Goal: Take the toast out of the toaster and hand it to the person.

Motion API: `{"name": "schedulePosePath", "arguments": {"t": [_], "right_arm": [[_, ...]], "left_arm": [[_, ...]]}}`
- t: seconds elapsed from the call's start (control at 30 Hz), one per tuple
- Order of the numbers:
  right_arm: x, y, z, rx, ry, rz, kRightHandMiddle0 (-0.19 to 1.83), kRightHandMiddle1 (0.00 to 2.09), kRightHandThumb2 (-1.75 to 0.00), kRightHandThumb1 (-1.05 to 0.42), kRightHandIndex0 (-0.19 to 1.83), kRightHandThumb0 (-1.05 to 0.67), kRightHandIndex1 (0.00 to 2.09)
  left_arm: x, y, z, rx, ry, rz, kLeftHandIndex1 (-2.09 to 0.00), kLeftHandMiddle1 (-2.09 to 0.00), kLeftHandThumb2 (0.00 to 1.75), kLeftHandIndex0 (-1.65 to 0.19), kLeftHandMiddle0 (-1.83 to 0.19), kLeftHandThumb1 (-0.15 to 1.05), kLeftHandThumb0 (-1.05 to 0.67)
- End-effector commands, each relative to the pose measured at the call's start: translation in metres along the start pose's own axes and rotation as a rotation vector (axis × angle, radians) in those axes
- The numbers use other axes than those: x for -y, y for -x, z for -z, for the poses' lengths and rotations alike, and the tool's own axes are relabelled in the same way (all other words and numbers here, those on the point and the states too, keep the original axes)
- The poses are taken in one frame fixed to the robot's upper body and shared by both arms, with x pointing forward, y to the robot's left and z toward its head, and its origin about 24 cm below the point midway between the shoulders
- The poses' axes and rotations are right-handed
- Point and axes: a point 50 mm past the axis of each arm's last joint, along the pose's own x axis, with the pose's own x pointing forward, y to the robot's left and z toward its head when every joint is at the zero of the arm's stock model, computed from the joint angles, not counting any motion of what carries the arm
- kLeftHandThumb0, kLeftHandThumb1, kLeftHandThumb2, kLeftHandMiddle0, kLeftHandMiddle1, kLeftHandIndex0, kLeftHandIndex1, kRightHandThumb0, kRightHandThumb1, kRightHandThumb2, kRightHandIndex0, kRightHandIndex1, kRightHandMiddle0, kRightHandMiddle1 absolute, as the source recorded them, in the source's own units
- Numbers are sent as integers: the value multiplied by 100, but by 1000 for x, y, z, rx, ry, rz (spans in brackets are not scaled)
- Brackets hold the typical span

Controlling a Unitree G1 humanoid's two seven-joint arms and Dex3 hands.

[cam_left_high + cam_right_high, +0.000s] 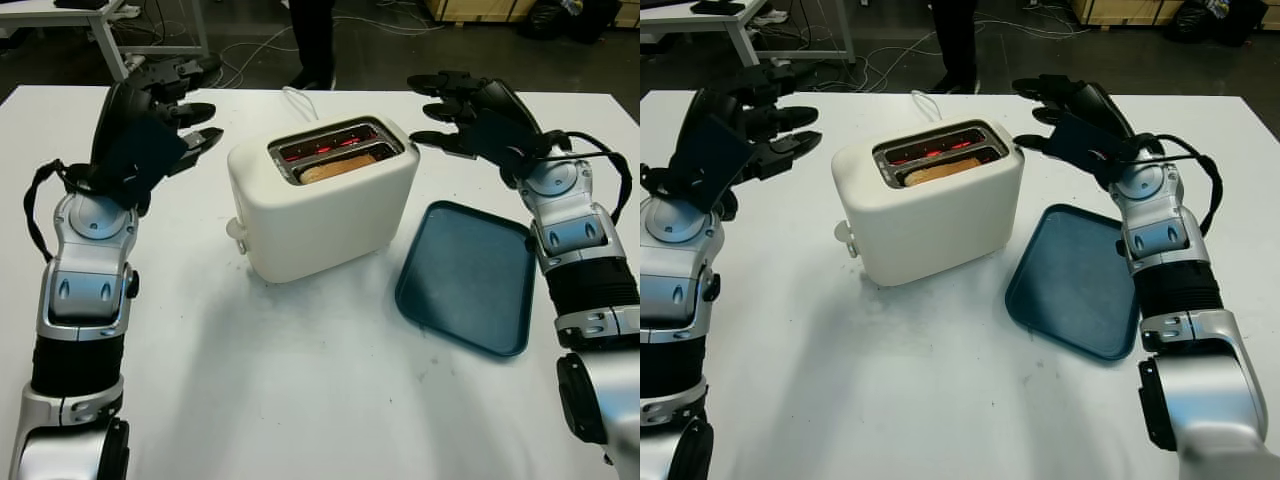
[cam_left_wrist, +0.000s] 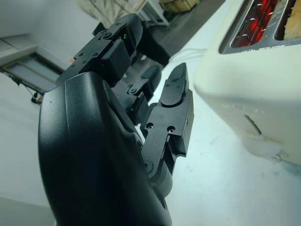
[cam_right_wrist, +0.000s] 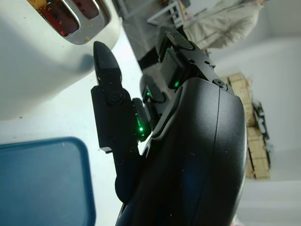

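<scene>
Your toast sits down in the near slot of the glossy cream, round-cornered toaster; the far slot glows red. Your left hand and right hand hover open either side, holding nothing. A matte teal rounded tray lies on the white worktop, just right of the toaster.

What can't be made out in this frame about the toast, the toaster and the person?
- Toast: its top edge shows in the near slot; the rest sits inside the toaster.
- Far slot: glowing red, but whether it holds bread cannot be told.
- Toaster's lever side: seen only at a slant in the eye views.
- Person: cut off by the top edge, legs alone visible beyond the table.
- Left robot hand and right robot hand: open, flanking the toaster.
</scene>
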Motion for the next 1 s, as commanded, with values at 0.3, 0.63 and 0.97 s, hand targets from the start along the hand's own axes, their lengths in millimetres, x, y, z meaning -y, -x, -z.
{"name": "schedulePosePath", "arguments": {"t": [0.3, 0.63, 0.97], "right_arm": [[4, 3, 3, -7, 60, 42, 55, 1, -2, -92, 62, -44, 3], [10, 7, 6, -15, -28, 75, 50, 0, 0, -92, 55, -21, 0], [7, 11, 12, -18, -12, 66, 51, 1, -1, -92, 56, -18, 1]], "left_arm": [[-1, 0, -2, 17, -22, 1, -5, -37, 10, -65, -61, 92, -38], [-3, 3, 1, 2, -3, -12, -5, -48, 9, -65, -55, 92, -34], [-5, 7, 2, -14, 3, -13, -6, -65, 9, -65, -44, 92, -32]]}}
